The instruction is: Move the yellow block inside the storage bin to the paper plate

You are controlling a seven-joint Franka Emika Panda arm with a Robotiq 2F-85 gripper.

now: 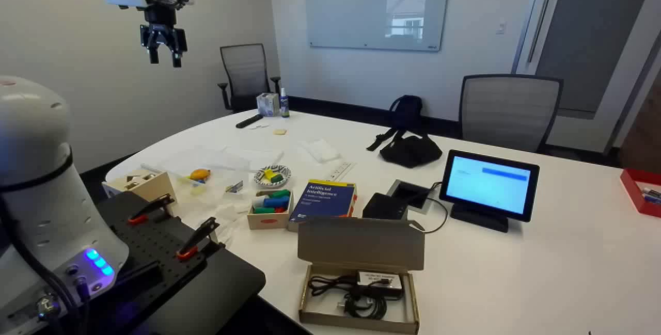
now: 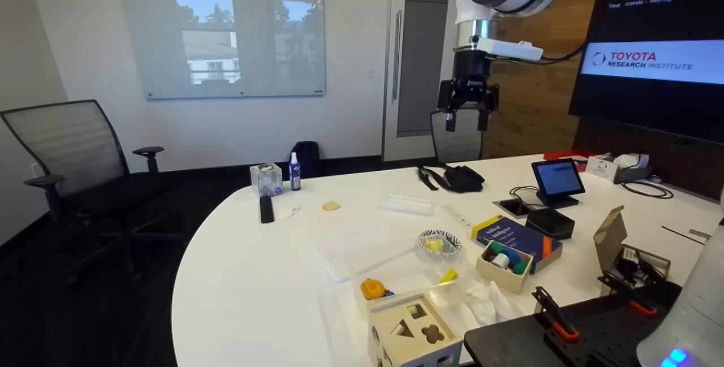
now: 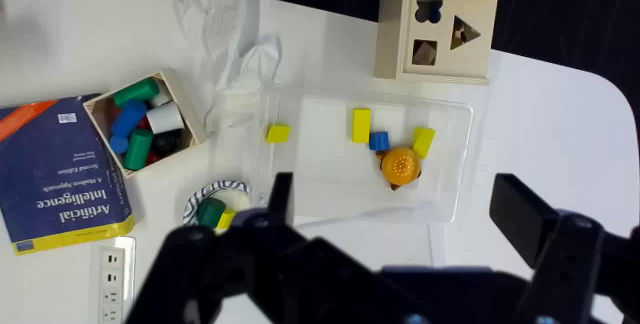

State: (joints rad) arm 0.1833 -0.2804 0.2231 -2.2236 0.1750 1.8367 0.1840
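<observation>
"Three yellow blocks (image 3: 361, 125) lay in the clear bin (image 3: 325, 169), one by its end wall; which was meant could not be told."

"And the gripper (image 1: 165, 61)?"

"It hung well above, jaws spread, holding nothing."

"What was done?"

"The plate (image 3: 224, 185) bore a fourth yellow block (image 3: 226, 219), of unknown origin, beside a green block (image 3: 210, 212); grasp, carry and release probably all remained."

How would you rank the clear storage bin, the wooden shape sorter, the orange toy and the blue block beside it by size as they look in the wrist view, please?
Largest to smallest:
clear storage bin
wooden shape sorter
orange toy
blue block
</observation>
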